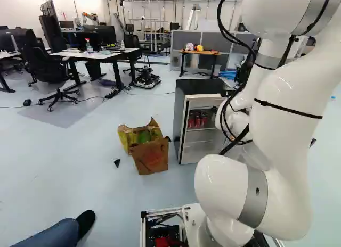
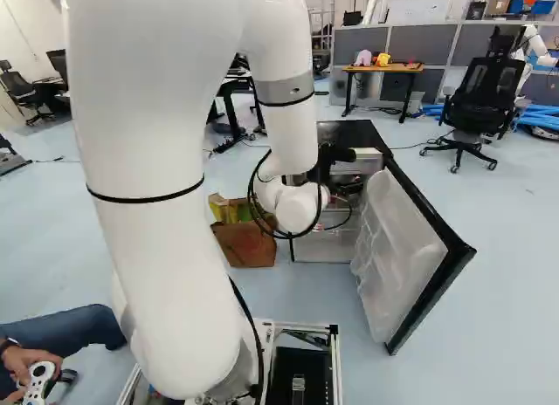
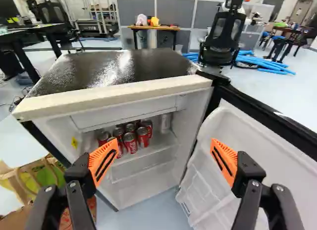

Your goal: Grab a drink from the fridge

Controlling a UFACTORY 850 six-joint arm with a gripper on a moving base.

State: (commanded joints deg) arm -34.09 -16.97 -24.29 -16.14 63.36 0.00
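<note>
In the right base view, the gripper (image 2: 339, 154) shows only as a dark part beyond the arm's white wrist, at the fridge (image 2: 356, 133). The wrist view has the gripper (image 3: 161, 158) open, its orange-padded fingers wide apart with nothing held. Ahead of it stands the small fridge (image 3: 119, 93), black on top and white inside, its door (image 3: 257, 145) swung wide beside one finger. Several red cans (image 3: 130, 142) stand upright together on the upper shelf, with a pale can (image 3: 165, 123) near the inner side wall. The red cans (image 1: 197, 120) also show in the left base view.
Paper bags (image 1: 151, 155) stand on the floor beside the fridge, on the side away from the door. A low wooden table (image 1: 200, 52) and an office chair (image 2: 480, 104) are farther back. A person's foot (image 1: 85, 221) is near the base.
</note>
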